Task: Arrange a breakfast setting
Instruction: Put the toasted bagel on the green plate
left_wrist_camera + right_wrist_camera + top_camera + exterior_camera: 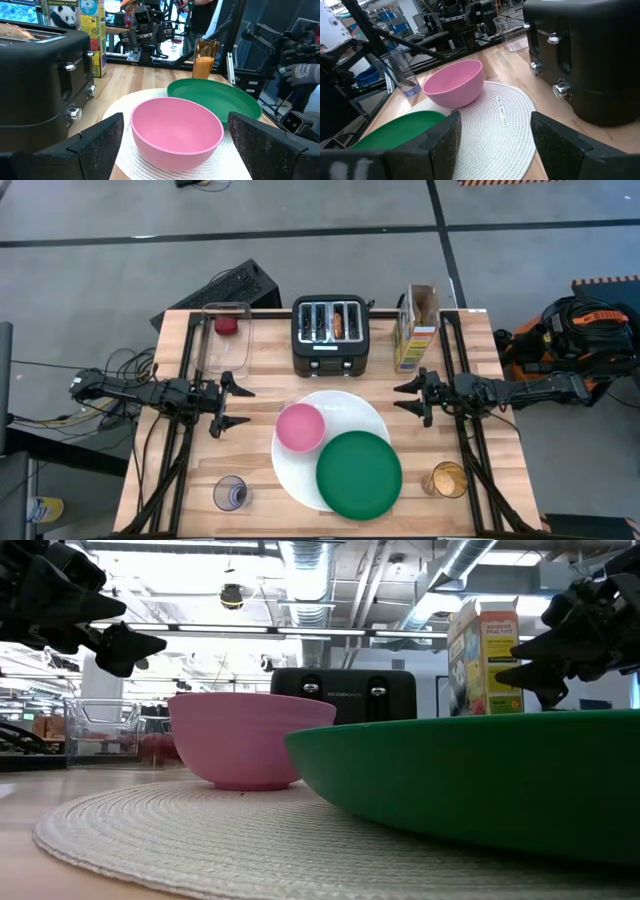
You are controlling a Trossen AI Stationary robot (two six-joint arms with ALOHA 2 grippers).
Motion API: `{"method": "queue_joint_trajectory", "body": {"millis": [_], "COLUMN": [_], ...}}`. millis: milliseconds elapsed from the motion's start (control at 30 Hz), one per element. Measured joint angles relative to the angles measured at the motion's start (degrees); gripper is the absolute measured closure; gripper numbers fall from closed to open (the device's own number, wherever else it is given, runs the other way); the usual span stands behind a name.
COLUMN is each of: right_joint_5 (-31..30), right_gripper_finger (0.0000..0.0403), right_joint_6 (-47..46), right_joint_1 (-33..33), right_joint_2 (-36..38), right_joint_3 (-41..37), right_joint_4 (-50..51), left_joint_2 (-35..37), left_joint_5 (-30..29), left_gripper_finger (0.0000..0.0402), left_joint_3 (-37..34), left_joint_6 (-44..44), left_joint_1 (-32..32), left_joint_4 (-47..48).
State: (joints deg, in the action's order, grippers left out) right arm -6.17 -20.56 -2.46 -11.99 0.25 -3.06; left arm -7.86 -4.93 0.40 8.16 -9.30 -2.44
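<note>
High view: pink bowl [300,427], green plate [359,475] on white placemat [350,408]

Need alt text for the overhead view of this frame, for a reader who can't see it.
Overhead, a white woven placemat holds a pink bowl and a green plate, with a black toaster behind. The left gripper and right gripper hover open on either side, and a tumbler stands near each front corner.
</note>
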Motion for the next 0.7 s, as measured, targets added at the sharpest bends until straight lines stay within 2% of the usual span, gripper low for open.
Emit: {"method": "queue_joint_trajectory", "body": {"millis": [167,400,533,700], "right_joint_5": [0.0,0.1,-0.2,-2.6], "right_gripper_finger": [0.0124,0.0012,0.0044,0.0082], "right_joint_6": [0.1,5.2,6.6,-4.3], "right_joint_1": [0.0,0.0,0.0,0.0], "right_joint_2": [0.0,0.0,0.0,0.0], "right_joint_3": [0.0,0.0,0.1,0.9], "right_joint_4": [-1.8,-2.8,-3.9,-3.9], "left_joint_2": [0.0,0.0,0.0,0.0], "left_joint_5": [0.0,0.0,0.0,0.0], "left_gripper_finger": [0.0058,0.0058,0.0058,0.0058], "left_joint_3": [0.0,0.0,0.0,0.0], "left_joint_6": [0.0,0.0,0.0,0.0], "left_joint_1": [0.0,0.0,0.0,0.0], "left_joint_4": [0.0,0.0,0.0,0.0]}}
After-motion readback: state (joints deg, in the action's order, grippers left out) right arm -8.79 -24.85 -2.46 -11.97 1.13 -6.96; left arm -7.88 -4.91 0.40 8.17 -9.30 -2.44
